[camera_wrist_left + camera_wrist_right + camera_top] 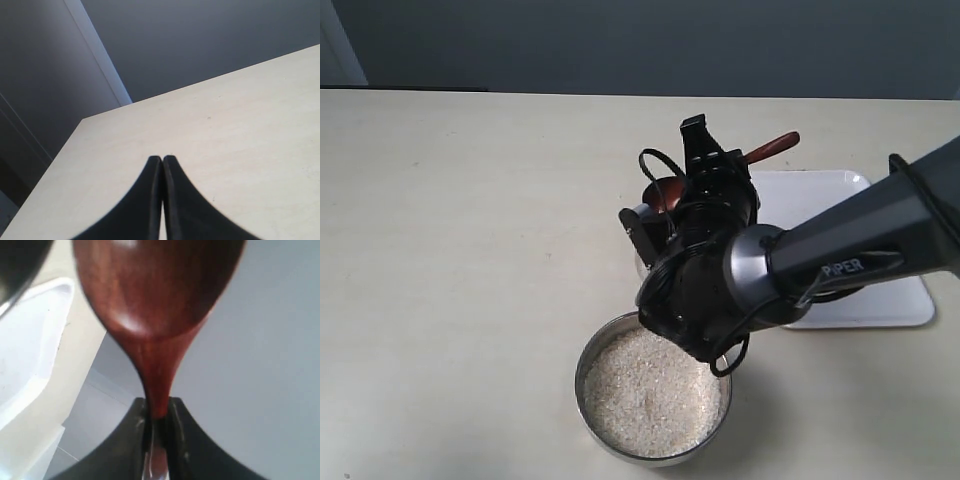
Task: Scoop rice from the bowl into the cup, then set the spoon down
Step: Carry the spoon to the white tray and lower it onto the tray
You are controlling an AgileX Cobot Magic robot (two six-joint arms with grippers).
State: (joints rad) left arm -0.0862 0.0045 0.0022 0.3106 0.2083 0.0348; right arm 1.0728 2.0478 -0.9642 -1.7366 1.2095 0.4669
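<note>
Spoon point(155, 300): right gripper point(157, 412) is pinching its slim neck beyond the rice point(650, 395) bowl point(582, 370), above the mostly hidden cup point(639, 263). Left gripper point(162, 162) is idling, closed on nothing. Risk: the spoon twisting in the narrow pinch, scattering grains.

the left part of the table point(450, 250) lies open up to the bowl point(580, 385), whose left and near rim can be reached freely, while the right arm point(860, 235) with the spoon point(775, 147) hangs over its far right rim and covers the left side of the tray point(910, 300).
</note>
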